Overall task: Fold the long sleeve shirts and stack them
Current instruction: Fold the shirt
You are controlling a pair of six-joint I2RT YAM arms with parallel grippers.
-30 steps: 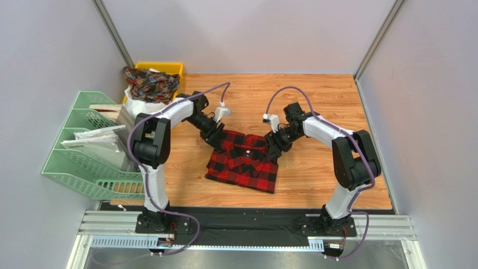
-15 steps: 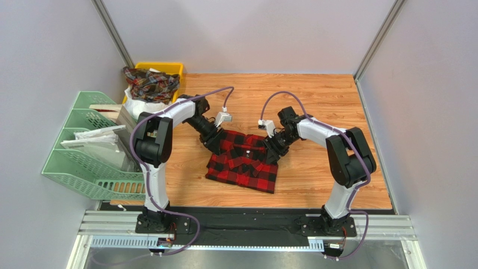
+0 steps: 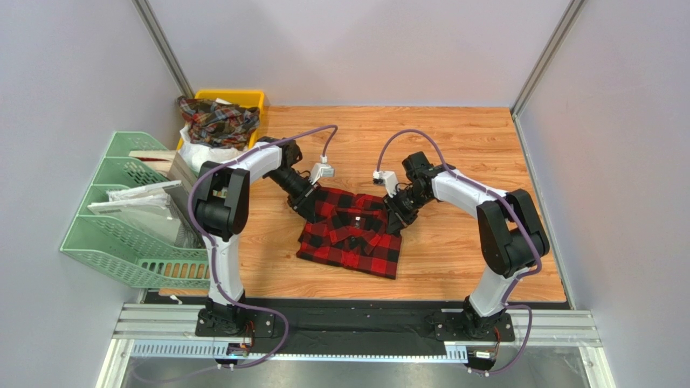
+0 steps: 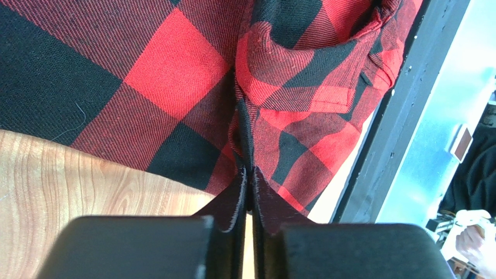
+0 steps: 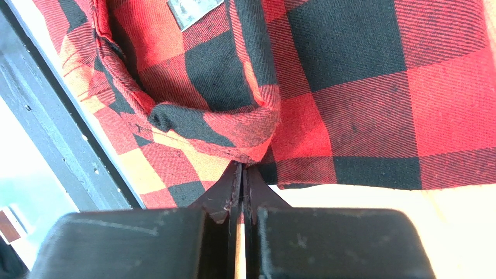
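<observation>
My left end effector [image 4: 248,181] and right end effector [image 5: 241,174] each pinch one side of the shirt [image 3: 350,236] lying on the table [image 3: 462,153], evidently to draw it over into a fold.

Robot lab cell: grey partition walls [image 3: 364,48], aluminium base rail [image 3: 356,327], wood-top table [image 3: 470,137], green filing trays [image 3: 121,234].

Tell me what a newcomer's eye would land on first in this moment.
The bright red-and-black shirt stands out at once, lying partly folded in the middle of the wooden table. The left gripper and right gripper are each shut on one side of it, about midway between the far and near edges. At the table's far left corner, a yellow bin holds a crumpled plaid garment.
</observation>
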